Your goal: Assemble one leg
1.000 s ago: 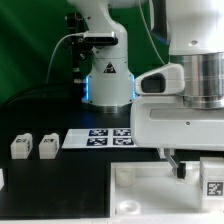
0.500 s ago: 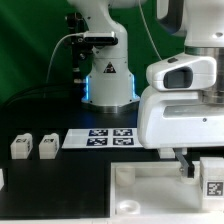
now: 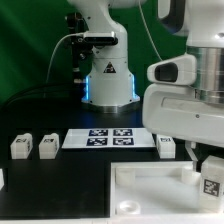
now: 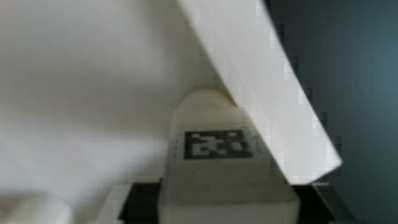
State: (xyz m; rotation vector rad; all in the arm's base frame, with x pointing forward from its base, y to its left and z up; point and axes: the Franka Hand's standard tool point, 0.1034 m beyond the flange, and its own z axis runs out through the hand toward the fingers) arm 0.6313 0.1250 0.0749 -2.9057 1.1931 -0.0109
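A white leg (image 3: 212,184) with a black-and-white tag stands at the exterior view's right edge, on the large white tray-like tabletop (image 3: 150,190). My gripper (image 3: 207,165) is down over it. In the wrist view the leg (image 4: 217,150) sits between my two dark fingers (image 4: 146,200), which press on both of its sides. My gripper (image 4: 217,205) is shut on this leg. Behind it the tabletop's raised rim (image 4: 267,80) runs diagonally. Another leg (image 3: 166,147) stands just behind the tabletop. Two more legs (image 3: 20,146) (image 3: 46,146) stand at the exterior view's left.
The marker board (image 3: 105,138) lies on the black table between the left legs and my arm. The robot's base (image 3: 108,80) stands behind it. A small white part (image 3: 2,178) shows at the left edge.
My gripper has closed on the tagged leg. The leg behind the tabletop, hidden by my arm before, now shows.
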